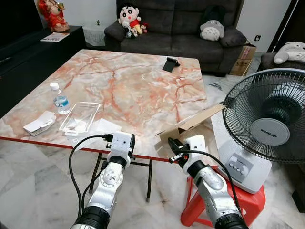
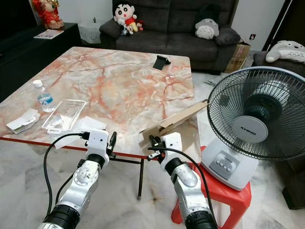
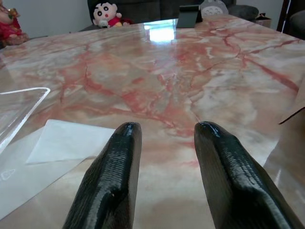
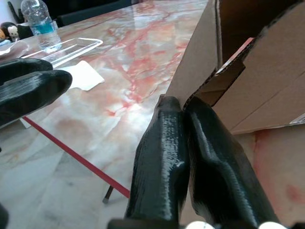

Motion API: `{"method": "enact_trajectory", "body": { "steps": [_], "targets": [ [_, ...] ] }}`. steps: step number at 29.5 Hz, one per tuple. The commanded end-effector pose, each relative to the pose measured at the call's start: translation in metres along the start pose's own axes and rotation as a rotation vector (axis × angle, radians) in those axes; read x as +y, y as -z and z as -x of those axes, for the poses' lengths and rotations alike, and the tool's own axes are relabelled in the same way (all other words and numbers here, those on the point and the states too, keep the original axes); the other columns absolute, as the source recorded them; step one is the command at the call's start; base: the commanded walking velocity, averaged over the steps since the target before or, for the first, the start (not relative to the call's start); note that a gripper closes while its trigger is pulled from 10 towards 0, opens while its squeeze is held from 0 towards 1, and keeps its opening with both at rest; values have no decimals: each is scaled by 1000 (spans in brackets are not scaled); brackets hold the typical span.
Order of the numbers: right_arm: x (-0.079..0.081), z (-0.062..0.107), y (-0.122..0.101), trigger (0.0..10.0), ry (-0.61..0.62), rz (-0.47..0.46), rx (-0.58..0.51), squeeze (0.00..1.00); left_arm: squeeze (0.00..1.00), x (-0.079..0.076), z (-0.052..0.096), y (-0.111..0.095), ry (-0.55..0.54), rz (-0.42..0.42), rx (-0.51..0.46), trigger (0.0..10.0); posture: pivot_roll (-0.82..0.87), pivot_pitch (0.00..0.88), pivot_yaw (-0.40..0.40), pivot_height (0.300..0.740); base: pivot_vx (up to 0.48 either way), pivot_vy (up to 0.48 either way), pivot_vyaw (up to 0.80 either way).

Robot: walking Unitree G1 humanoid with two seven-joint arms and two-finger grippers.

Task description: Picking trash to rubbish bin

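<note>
Far left, on the near edge of the table (image 1: 143,81): a crumpled white wrapper (image 1: 40,122), a small clear water bottle (image 1: 60,99) with a white cap and blue label standing upright just behind it, then a flat, clear plastic tray (image 1: 80,116) with rounded corners. A thin white sheet of paper (image 1: 102,126) lies flat beside the tray, at the table's front edge.

The table top is glossy marble, cream with pink and red veins, edged by a red strip and carried on a dark metal frame. A small black object (image 1: 170,63) sits near its far side.

Left hand (image 3: 164,131): two long black textured fingers (image 3: 109,186) held apart, open, holding nothing, hovering low over the table just beside the white paper.

Right hand (image 4: 183,107): the fingers (image 4: 159,167) are pressed together with no gap, tips against the edge of a brown corrugated cardboard box (image 1: 190,125) that leans at the table's near right corner; whether a flap is pinched between them cannot be told.

Right of the table: a grey standing fan (image 1: 269,126) with a black wire cage, set on a red plastic stool (image 1: 248,205). The floor (image 1: 38,181) is pale polished marble tile.

Behind: a dark grey sofa (image 1: 181,26) with soft toys on it, a black low cabinet (image 1: 28,52) along the left wall.
</note>
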State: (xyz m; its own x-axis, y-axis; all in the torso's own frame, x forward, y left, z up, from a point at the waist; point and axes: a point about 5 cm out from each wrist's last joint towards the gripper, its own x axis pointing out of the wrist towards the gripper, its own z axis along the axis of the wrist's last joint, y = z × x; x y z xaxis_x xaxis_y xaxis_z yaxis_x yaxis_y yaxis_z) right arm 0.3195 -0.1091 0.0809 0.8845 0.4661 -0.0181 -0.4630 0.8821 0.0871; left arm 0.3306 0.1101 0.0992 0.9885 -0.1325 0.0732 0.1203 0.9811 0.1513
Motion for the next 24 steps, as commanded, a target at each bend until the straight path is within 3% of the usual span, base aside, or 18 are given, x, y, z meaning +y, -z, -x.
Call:
{"method": "enact_trajectory", "body": {
  "steps": [1,9,24],
  "targets": [
    [-5,2,-1,10000,41,9,-17,0,0,-4,-1,-1,11,-10,-9,10000,-47,0,-38,740,0,0,0],
    [-7,1,-5,10000,74,4,-55,0,0,-5,-1,-1,13,-6,-13,10000,-47,0,-39,740,0,0,0],
    [-3,1,0,10000,67,8,-43,0,0,-8,-1,-1,23,2,-19,10000,-49,0,-40,740,-319,0,0]
  ]
}}
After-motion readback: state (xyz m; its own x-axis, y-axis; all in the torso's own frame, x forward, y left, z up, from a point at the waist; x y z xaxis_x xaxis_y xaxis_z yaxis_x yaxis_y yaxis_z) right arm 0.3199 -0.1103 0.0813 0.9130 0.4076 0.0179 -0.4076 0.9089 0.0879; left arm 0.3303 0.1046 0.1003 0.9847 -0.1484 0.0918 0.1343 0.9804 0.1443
